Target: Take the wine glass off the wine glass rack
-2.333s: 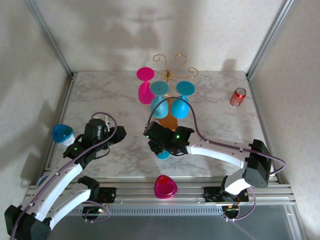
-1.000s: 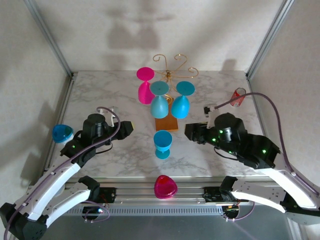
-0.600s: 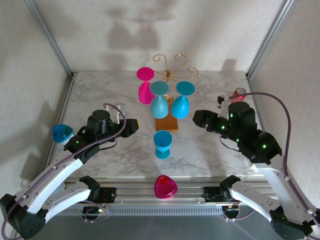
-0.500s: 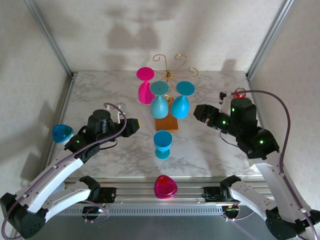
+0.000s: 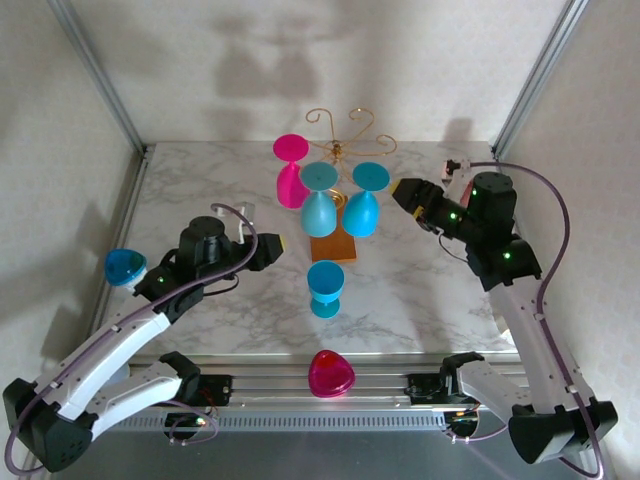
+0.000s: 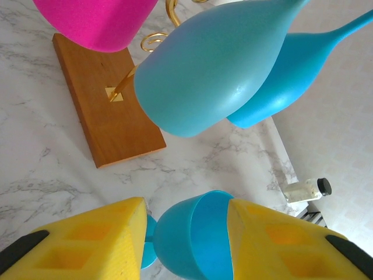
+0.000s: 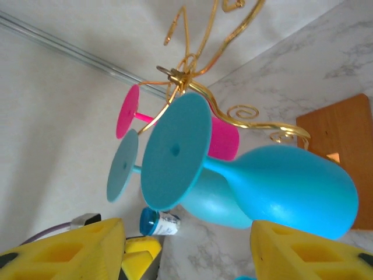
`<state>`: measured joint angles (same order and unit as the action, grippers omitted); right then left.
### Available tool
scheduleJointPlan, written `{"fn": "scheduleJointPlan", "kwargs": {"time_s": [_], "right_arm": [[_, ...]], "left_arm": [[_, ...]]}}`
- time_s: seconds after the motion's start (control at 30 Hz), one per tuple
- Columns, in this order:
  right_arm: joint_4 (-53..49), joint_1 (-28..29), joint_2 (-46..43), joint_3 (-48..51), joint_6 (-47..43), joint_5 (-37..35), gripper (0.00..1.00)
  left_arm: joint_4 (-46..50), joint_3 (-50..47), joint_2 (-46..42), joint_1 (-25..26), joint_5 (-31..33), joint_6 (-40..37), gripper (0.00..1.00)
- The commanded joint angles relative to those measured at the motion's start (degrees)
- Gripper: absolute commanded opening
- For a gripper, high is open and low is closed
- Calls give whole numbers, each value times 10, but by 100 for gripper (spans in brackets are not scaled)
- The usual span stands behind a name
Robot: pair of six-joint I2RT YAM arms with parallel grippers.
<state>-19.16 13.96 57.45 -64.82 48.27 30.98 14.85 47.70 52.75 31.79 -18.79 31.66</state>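
Note:
The wine glass rack [image 5: 340,135] is gold wire on an orange-brown wooden base [image 5: 333,246]. A pink wine glass [image 5: 290,176] and two blue wine glasses [image 5: 319,206] [image 5: 362,206] hang on it upside down. Another blue glass [image 5: 325,287] stands on the table in front of the base. My right gripper [image 5: 403,190] is open, just right of the right-hand hanging blue glass [image 7: 274,186], not touching it. My left gripper [image 5: 277,244] is open, left of the standing blue glass [image 6: 195,239], which lies ahead of its fingers, apart from them.
A pink glass [image 5: 331,373] lies at the near edge. A small blue-capped bottle [image 7: 158,222] lies on the table's left side. A black-capped bottle [image 6: 304,189] lies beyond the standing glass. Metal posts stand at the back corners.
The right arm left the standing blue glass, swung right and rose beside the rack. The left gripper moved right toward the standing glass.

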Motion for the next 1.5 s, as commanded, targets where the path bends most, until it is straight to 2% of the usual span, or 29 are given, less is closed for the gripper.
{"fn": "scheduleJointPlan", "kwargs": {"time_s": [0.0, 0.4, 0.73, 0.93, 1.13, 1.47], "right_arm": [[70, -7, 21, 9, 20, 32, 56], [126, -19, 67, 5, 39, 55, 44], [174, -19, 90, 16, 69, 80, 39], [206, -19, 99, 30, 90, 95, 29], [206, -18, 100, 34, 90, 101, 29], [217, -19, 101, 41, 97, 106, 21]], "left_arm": [[-24, 20, 7, 4, 8, -2, 41], [-41, 16, 19, 4, 16, 4, 41], [-40, 10, 15, 4, 27, 9, 41], [-38, 6, 13, 4, 30, 8, 41], [-35, 2, 7, 4, 36, 9, 41], [-35, 2, 12, 4, 36, 9, 41]]}}
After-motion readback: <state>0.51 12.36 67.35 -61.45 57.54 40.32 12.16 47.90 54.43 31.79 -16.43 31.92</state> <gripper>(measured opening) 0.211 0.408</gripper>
